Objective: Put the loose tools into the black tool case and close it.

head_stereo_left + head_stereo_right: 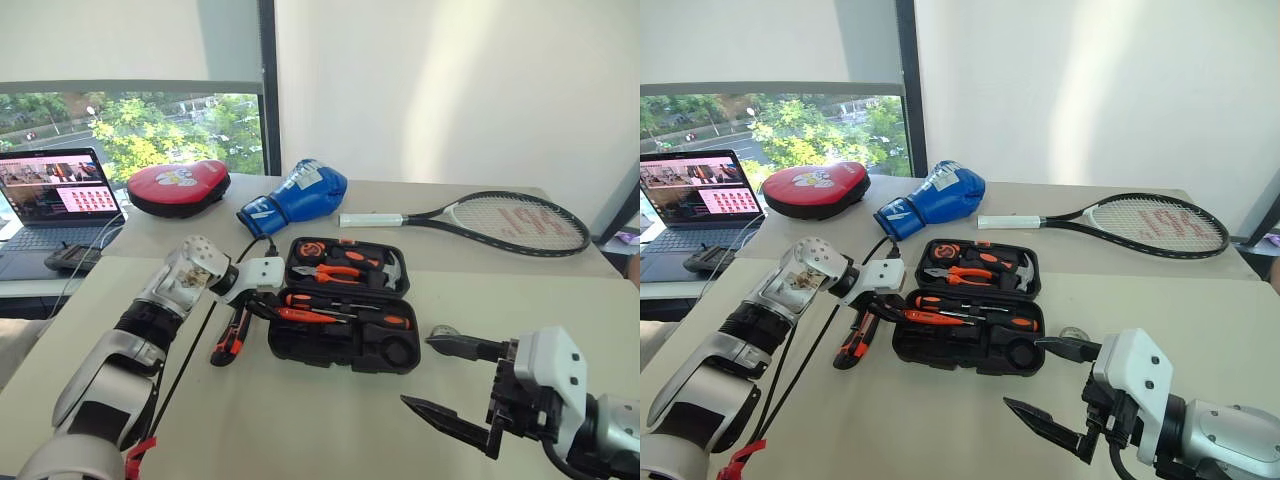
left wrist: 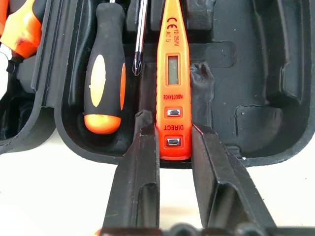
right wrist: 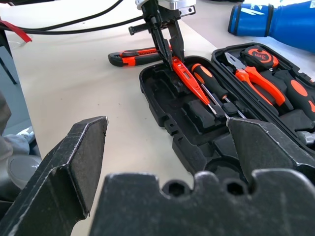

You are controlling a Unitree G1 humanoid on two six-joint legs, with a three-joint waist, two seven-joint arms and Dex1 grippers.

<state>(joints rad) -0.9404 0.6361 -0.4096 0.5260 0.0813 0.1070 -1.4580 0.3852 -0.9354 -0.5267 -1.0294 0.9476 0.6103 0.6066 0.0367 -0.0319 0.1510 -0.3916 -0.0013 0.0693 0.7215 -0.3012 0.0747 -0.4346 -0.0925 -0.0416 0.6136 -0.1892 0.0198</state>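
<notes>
The black tool case (image 1: 300, 355) lies open in the middle of the table. My left gripper (image 2: 173, 125) is shut on the butt end of the small orange screwdriver (image 2: 170, 83). It holds the tool slanting down into the case's near half at its left edge (image 3: 183, 73). A long orange-and-black screwdriver (image 2: 103, 78) lies in the recess beside it. The orange-black utility knife (image 1: 230, 338) rests on the table just left of the case, under my left wrist. My right gripper (image 1: 418, 371) hovers open near the case's front right corner, holding nothing.
Orange pliers (image 1: 335, 272), a hammer and a tape measure sit in the case's far half. Behind it lie a blue boxing glove (image 1: 295, 195), a red pad (image 1: 178, 187) and a racket (image 1: 500, 220). A laptop (image 1: 55, 195) stands far left. A black cable (image 1: 190, 370) runs along my left arm.
</notes>
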